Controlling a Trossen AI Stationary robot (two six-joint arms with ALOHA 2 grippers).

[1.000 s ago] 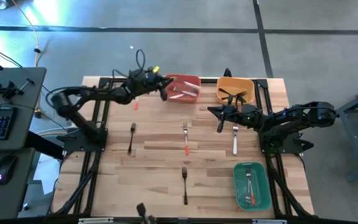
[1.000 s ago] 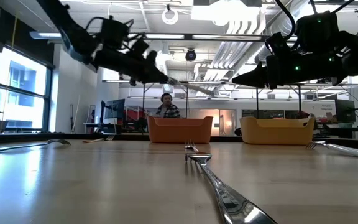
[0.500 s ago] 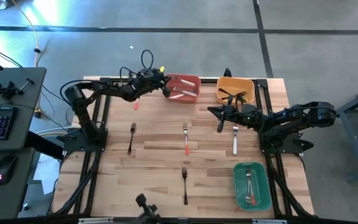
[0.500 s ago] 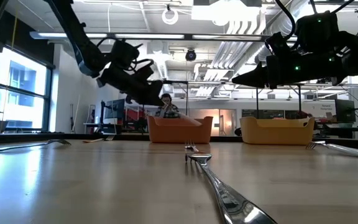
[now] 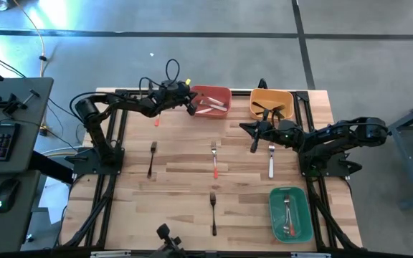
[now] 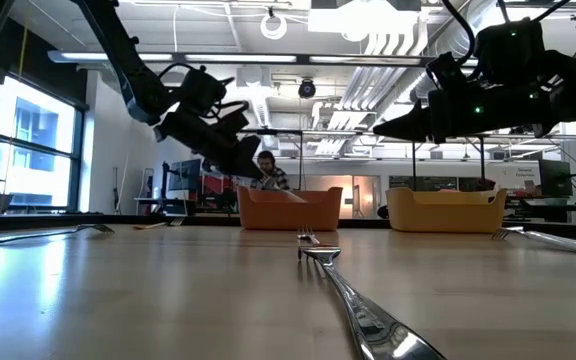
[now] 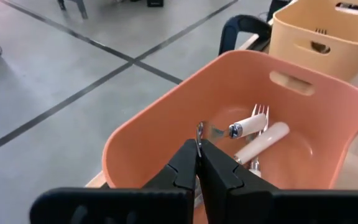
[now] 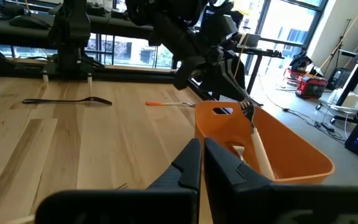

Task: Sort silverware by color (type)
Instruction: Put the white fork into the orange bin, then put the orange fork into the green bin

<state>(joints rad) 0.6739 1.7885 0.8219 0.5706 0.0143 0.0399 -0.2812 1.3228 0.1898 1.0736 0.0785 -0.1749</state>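
Note:
My left gripper [image 5: 191, 107] [image 7: 199, 148] hangs over the near left rim of the salmon bin [image 5: 219, 92] and is shut on a white-handled fork [image 8: 255, 144]. More white-handled forks [image 7: 261, 138] lie in that bin. My right gripper [image 5: 244, 127] [image 8: 202, 148] is shut and hovers above the table in front of the yellow bin [image 5: 287, 94], which holds black forks. Several forks lie flat on the table: black ones [image 5: 151, 158] [image 5: 213, 211], a red-orange one [image 5: 214, 161], a white one [image 5: 271, 161]. My left gripper pinches the fork's metal head end [image 7: 199, 130] between its two fingertips, slanting down from the table's left side. The fork is lifted clear. Its white handle [image 8: 258, 152] hangs below the fingers, down inside the salmon bin.
A green bin [image 5: 290, 213] with red-orange forks sits near the table's right near corner. A small red-orange fork [image 5: 156, 120] lies by the left arm. Another red-orange handle [image 5: 254, 145] shows near the middle of the table. Beyond the far edge a person [image 6: 268, 172] sits.
My left gripper, shut on the fork, has come down and moved toward the far edge until it hangs over the salmon bin, and the left arm's elbow has swung toward the far edge. The fork's handle has dropped into the bin.

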